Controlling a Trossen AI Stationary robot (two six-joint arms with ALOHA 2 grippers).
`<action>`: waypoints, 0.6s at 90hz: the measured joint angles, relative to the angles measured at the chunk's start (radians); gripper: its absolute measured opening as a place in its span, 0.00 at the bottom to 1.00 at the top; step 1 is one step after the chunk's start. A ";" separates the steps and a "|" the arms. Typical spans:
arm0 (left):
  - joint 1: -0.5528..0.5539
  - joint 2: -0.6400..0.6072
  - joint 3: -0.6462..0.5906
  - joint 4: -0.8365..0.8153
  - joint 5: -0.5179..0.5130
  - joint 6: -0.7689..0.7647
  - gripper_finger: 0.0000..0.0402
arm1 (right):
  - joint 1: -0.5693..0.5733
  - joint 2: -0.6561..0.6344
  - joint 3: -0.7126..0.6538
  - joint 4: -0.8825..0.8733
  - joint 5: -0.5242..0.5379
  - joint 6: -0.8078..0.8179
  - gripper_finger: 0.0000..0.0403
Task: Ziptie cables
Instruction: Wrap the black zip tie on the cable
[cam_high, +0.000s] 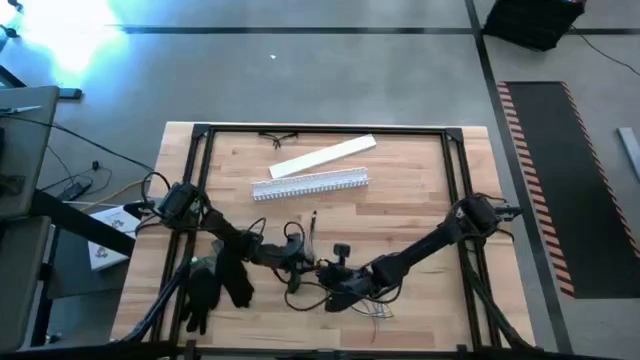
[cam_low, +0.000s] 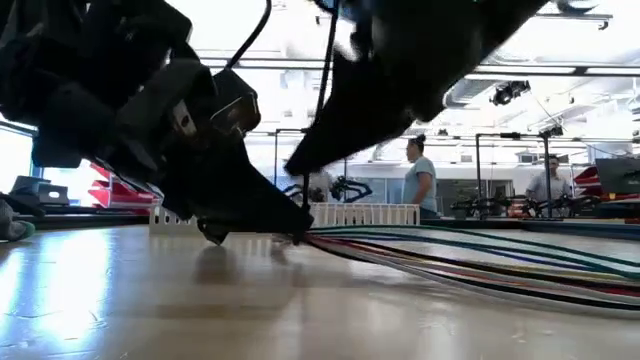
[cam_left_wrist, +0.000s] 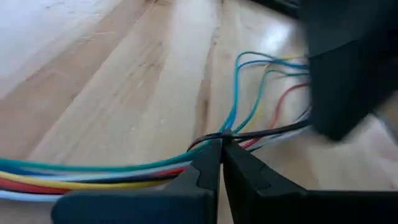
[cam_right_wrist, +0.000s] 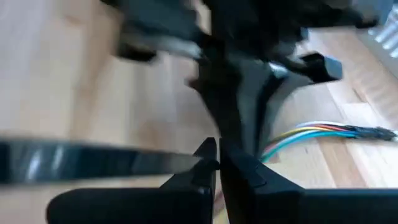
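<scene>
Closest in, left tool (cam_left_wrist: 221, 149) pinches the cables (cam_left_wrist: 93, 173) at a black zip-tie loop, low on the counter (cam_high: 400, 210). Right tool (cam_right_wrist: 217, 155) clamps the tie's tail (cam_right_wrist: 81, 160). Tie looks looped; cinching remains, I judge.

Both arms are dark, built of slim black links with bulkier joint housings, and thick black cords loop beside them. The left gripper (cam_left_wrist: 221, 148) and right gripper (cam_right_wrist: 217, 157) each end in two tapered matte-black fingers.
</scene>
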 joint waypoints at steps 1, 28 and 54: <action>0.000 0.000 0.000 -0.001 0.000 0.004 0.00 | 0.001 -0.005 0.000 0.001 -0.003 0.001 0.00; 0.001 0.000 -0.001 -0.032 -0.036 0.022 0.00 | 0.047 -0.113 0.000 0.012 -0.015 0.016 0.00; 0.002 0.000 -0.001 -0.032 -0.033 0.014 0.00 | 0.063 -0.201 0.002 -0.096 0.016 0.006 0.02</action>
